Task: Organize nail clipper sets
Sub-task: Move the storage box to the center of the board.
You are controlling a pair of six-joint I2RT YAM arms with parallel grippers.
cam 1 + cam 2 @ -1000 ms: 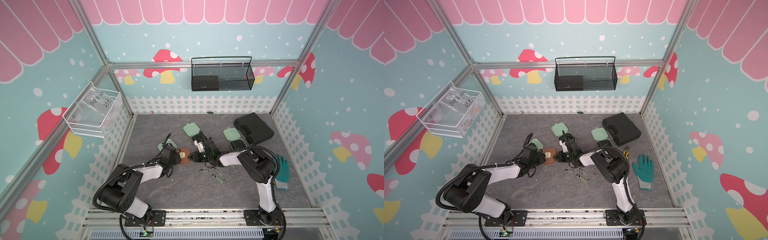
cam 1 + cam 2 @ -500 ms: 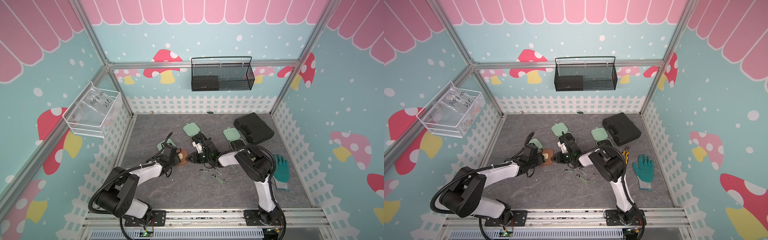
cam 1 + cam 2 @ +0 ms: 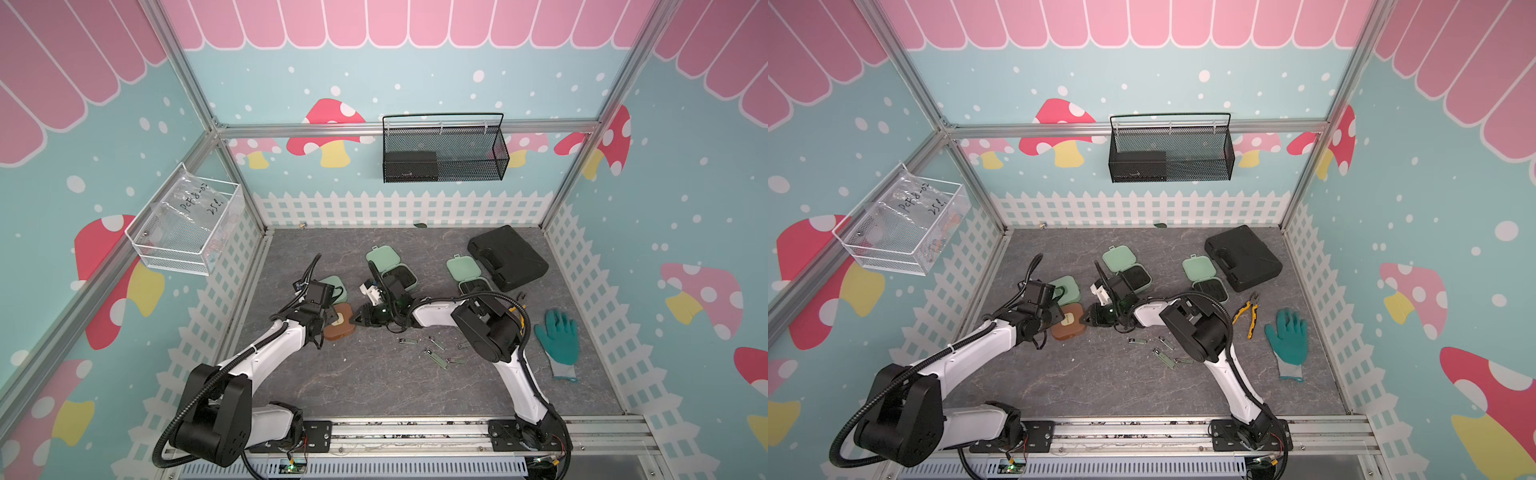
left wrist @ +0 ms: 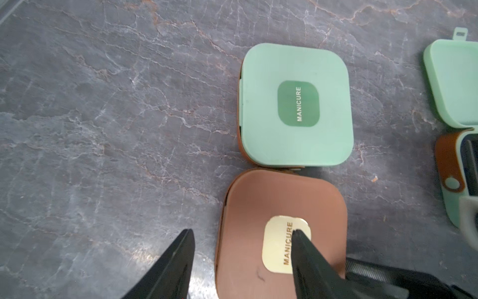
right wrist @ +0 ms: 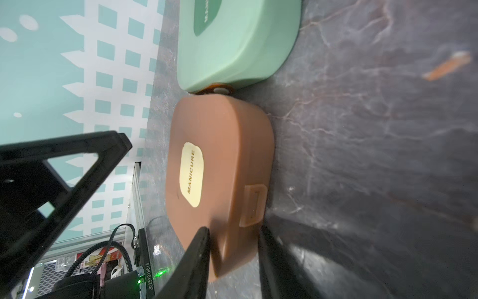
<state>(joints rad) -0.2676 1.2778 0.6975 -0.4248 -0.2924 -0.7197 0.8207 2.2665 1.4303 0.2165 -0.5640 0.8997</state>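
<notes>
We locate the brown case (image 4: pixel 258 196) closed and flat, left of centre on the table (image 3: pixel 374 382), touching the closed mint case (image 4: pixel 294 103) on its far side. The left gripper (image 4: pixel 243 231) stands released, one finger (image 4: pixel 310 264) over the label (image 4: pixel 276 243). The right gripper (image 5: pixel 232 229) straddles the edge beside the latch (image 5: pixel 254 204); we cannot tell whether it clamps.

The grey marbled surface (image 3: pixel 374 386) carried a brown case (image 4: pixel 282 202) just beside a closed mint case (image 4: pixel 294 103), two open mint cases (image 3: pixel 384 258) farther back, a black tool case (image 3: pixel 507 257), yellow-handled pliers (image 3: pixel 1246 312), a teal glove (image 3: pixel 559 345) and loose metal clippers (image 3: pixel 435 356).
</notes>
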